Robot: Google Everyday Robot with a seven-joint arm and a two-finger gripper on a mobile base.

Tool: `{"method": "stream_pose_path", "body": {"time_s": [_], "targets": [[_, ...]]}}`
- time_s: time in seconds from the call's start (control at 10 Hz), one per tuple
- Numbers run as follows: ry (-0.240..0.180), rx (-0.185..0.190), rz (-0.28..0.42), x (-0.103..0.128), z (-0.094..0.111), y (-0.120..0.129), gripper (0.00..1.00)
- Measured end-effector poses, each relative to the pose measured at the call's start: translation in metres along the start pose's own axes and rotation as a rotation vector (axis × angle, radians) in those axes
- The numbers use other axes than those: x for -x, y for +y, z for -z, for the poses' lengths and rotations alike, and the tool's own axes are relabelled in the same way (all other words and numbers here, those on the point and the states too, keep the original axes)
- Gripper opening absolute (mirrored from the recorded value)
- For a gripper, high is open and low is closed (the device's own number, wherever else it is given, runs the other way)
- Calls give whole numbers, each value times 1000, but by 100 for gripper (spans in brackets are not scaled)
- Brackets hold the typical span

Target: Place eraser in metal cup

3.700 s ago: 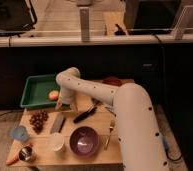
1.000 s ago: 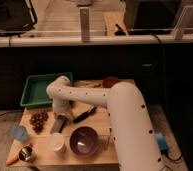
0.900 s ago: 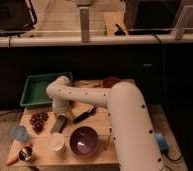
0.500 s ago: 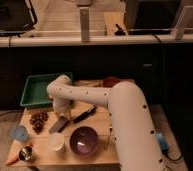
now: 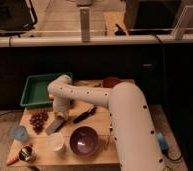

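Observation:
The eraser (image 5: pixel 54 125) is a flat dark grey block lying on the wooden table (image 5: pixel 100 125), just right of the grape bunch (image 5: pixel 38 120). My gripper (image 5: pixel 60 115) is lowered onto the eraser's upper end, with the white arm curving over from the right. The metal cup (image 5: pixel 26 153) is small and shiny. It stands at the table's front left corner, well to the lower left of the gripper and apart from it.
A green tray (image 5: pixel 36 90) sits at the back left. A white cup (image 5: pixel 56 142) and a purple bowl (image 5: pixel 84 140) stand in front. A light blue cup (image 5: pixel 19 133), a carrot (image 5: pixel 12 160), a black-handled utensil (image 5: pixel 84 115) and a brown bowl (image 5: pixel 110 81) are around.
The arm has swung from near the tray down to the eraser. Over the last second the gripper stays at the eraser, which has turned slightly on the table.

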State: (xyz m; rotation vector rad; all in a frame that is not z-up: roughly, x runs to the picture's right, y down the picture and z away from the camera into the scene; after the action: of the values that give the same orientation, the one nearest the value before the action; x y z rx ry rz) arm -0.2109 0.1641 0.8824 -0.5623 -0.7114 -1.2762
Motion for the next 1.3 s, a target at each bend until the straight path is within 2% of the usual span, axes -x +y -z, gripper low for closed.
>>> {"method": "stream_pose_path", "body": {"time_s": [0.1, 0.5, 1.0, 1.2, 1.3], "targets": [[0, 1, -1, 0, 0, 1, 38], [0, 4, -1, -1, 1, 2, 2], [-2, 2, 8, -1, 3, 1, 0], [-30, -4, 42, 2, 25, -7, 0], [-46, -11, 66, 5, 43, -15, 0]]}}
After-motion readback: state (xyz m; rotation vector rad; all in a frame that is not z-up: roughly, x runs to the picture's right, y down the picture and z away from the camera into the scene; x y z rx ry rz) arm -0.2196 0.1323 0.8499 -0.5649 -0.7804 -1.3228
